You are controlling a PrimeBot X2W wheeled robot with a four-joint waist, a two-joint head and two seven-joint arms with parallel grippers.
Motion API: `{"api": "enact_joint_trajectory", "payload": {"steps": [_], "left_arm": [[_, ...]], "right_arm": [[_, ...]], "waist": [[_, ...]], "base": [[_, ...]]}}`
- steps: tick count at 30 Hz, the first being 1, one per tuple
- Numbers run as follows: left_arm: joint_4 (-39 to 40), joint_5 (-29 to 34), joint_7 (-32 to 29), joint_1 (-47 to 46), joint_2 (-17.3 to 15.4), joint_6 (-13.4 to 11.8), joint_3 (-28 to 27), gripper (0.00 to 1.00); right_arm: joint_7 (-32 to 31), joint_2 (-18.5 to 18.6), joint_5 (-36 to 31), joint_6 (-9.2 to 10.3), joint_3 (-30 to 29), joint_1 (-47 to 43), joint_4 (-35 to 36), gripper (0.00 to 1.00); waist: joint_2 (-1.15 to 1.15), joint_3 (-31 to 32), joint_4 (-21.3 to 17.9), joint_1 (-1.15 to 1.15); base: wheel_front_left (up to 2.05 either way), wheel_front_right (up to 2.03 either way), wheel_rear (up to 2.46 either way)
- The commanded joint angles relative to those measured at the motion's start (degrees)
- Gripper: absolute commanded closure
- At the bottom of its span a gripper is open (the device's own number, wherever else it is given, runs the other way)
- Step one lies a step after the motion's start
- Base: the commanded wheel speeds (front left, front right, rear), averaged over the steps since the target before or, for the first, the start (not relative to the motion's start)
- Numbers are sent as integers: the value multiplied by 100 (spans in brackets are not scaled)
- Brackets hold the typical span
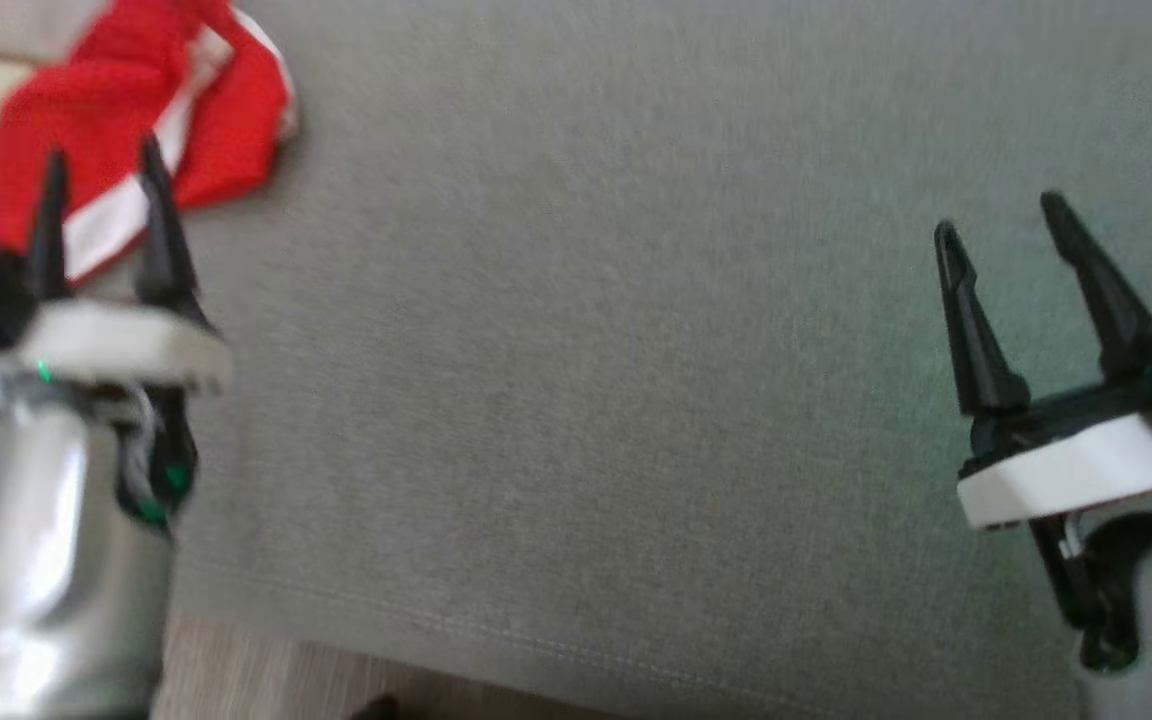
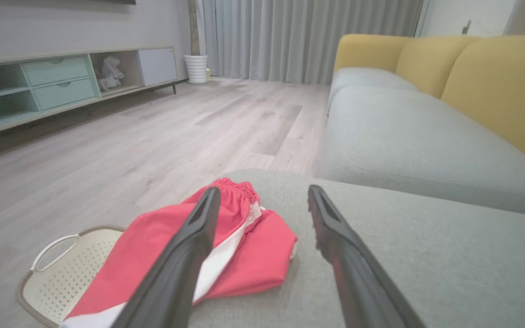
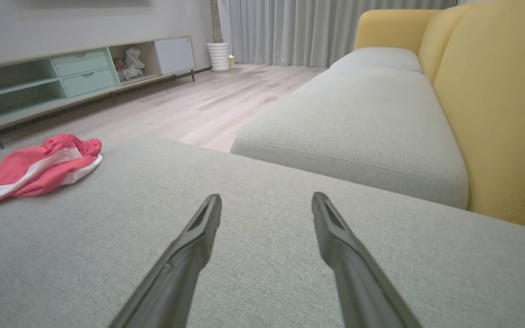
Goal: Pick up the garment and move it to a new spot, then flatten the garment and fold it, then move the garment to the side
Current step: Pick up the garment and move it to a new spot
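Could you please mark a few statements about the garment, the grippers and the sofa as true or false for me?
1. The red garment lies partly on the grey cushion and partly over the pale basket. True.
2. The left gripper is shut on the garment. False: its fingers stand apart and hold nothing.
3. The right gripper is open over bare grey cushion. True.
4. The garment lies folded flat in the middle of the cushion. False: it is crumpled at the cushion's edge.
5. The sofa backrests are blue. False: they are yellow.
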State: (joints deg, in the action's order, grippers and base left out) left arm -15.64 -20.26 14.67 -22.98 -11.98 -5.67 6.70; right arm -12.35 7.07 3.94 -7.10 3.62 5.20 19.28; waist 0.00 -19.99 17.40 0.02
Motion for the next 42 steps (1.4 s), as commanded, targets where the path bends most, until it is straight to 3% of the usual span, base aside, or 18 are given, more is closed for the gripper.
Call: {"api": "enact_joint_trajectory", "payload": {"steps": [1,8,17,18,19,20,24,29,36,42], "left_arm": [[-91,-44,31,-414,-172,74,-328,0],[-2095,-111,32,-1773,-494,459,-672,0],[-4350,-59,14,-2852,-973,842,-583,3],[-4461,-35,17,-2922,-1009,862,-560,54],[-4525,-12,21,-2983,-1047,878,-547,99],[-4548,16,25,-3027,-1089,871,-544,100],[-3957,110,30,-2960,-1167,755,-728,100],[-2669,281,31,-2406,-1109,603,-1166,100],[-793,584,32,-1236,-749,580,-1631,100],[328,790,32,-301,-416,541,-1658,100]], "right_arm": [[-50,97,-29,-39,177,163,271,0],[-115,238,-17,-39,186,499,406,0],[2,161,43,-39,254,625,255,0],[23,144,47,-39,245,625,235,0],[46,126,54,-39,239,626,215,0],[72,111,60,-39,236,628,192,0],[204,41,84,-39,191,625,97,0],[384,-44,121,-39,148,617,-59,0],[625,-189,217,-39,37,500,-311,0],[782,-282,306,-39,-44,298,-503,0]], "waist": [[0,-798,-284,-2],[0,-1303,-492,-2],[0,-1421,-710,-2],[0,-1424,-723,-2],[0,-1424,-738,-2],[0,-1415,-751,-2],[0,-1312,-770,-2],[0,-1007,-802,-2],[0,-368,-899,-2],[0,135,-1026,-2]], "base": [[0,0,0],[0,0,0],[0,0,0],[0,0,0],[0,0,0],[0,0,0],[0,0,0],[0,0,0],[0,0,0],[0,0,0]]}}
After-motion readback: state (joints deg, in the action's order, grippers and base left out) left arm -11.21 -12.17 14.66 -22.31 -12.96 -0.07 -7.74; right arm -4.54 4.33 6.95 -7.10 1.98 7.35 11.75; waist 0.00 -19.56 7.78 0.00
